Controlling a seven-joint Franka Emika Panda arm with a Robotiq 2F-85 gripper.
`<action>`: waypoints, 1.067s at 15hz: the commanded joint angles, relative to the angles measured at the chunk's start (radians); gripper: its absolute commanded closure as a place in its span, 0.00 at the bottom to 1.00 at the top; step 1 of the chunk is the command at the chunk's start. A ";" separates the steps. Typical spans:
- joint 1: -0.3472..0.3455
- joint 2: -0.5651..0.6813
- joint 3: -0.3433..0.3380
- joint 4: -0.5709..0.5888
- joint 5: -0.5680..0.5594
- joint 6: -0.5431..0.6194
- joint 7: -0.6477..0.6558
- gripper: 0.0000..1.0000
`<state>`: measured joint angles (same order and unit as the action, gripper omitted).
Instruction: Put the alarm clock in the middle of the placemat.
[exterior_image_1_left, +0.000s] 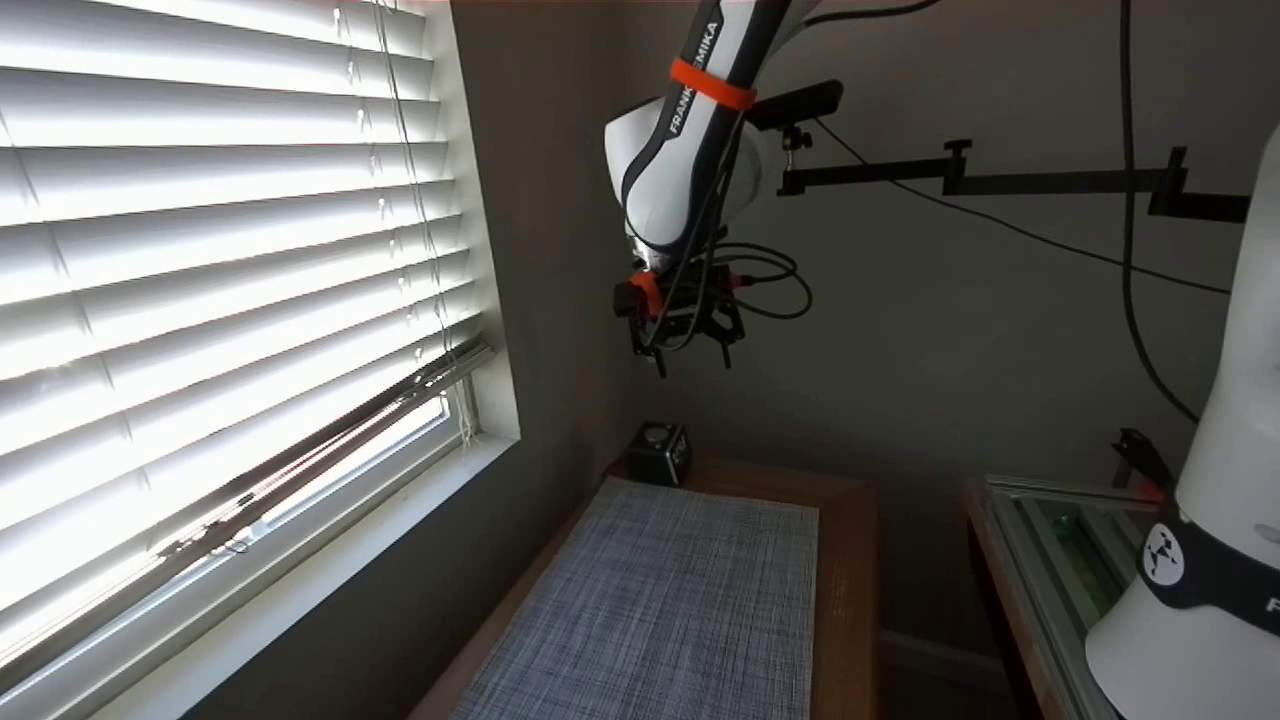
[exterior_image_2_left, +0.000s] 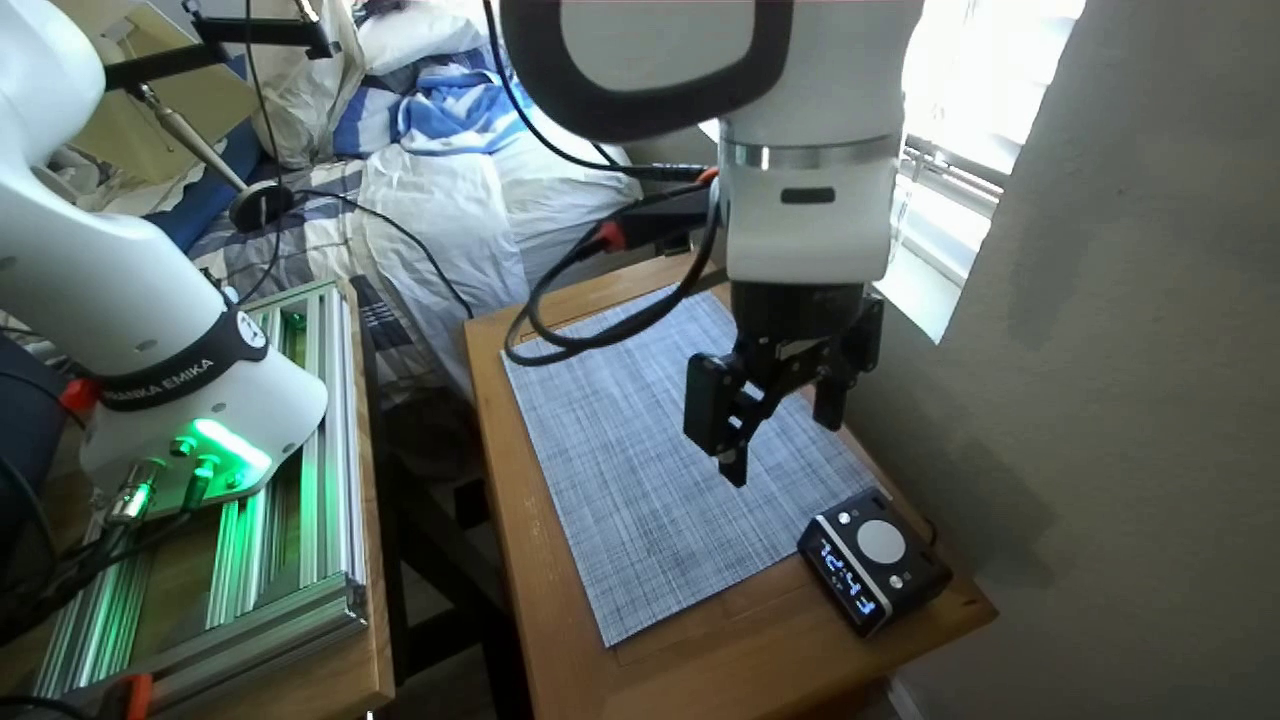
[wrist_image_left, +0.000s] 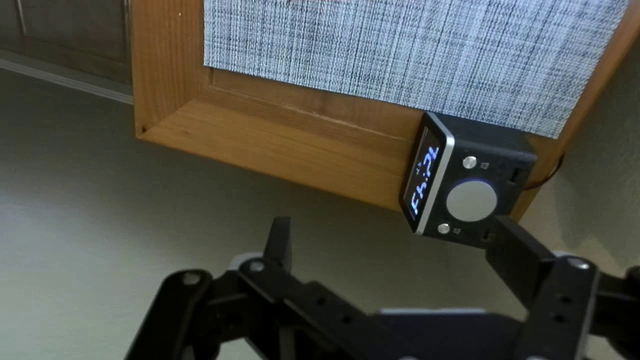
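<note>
Right of centre in the wrist view, the alarm clock (wrist_image_left: 470, 185) stands on the wooden tabletop (wrist_image_left: 280, 145), at the lower edge of the placemat (wrist_image_left: 400, 55); whether it overlaps that edge I cannot tell. The coming move turns on this: the clock lies up and to the right of the midline between my fingers (wrist_image_left: 278, 242), and the tip of the finger at the frame's right covers its lower right corner, by line of sight, with no contact that I can see. In both exterior views the clock sits lower in the frame than my gripper (exterior_image_2_left: 783, 452), with a gap between. I judge that I must centre over it, then come down. Its display side runs steeply up the wrist frame, leaning right at the top; its top looks nearly square, so I cannot name a long axis with confidence. Since my fingers face each other from left to right across that frame, closing at this angle would, I think, take it roughly from display to back. My jaws are spread wide, bare space between them; I hold nothing and appear to touch nothing.
</note>
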<state>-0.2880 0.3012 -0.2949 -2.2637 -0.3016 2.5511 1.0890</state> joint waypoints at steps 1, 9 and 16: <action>0.014 0.140 -0.008 0.108 0.132 0.002 -0.047 0.00; 0.008 0.336 -0.009 0.276 0.265 0.066 -0.114 0.00; 0.012 0.455 -0.019 0.390 0.341 0.083 -0.153 0.00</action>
<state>-0.2837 0.6874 -0.2987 -1.9467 -0.0134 2.6221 0.9703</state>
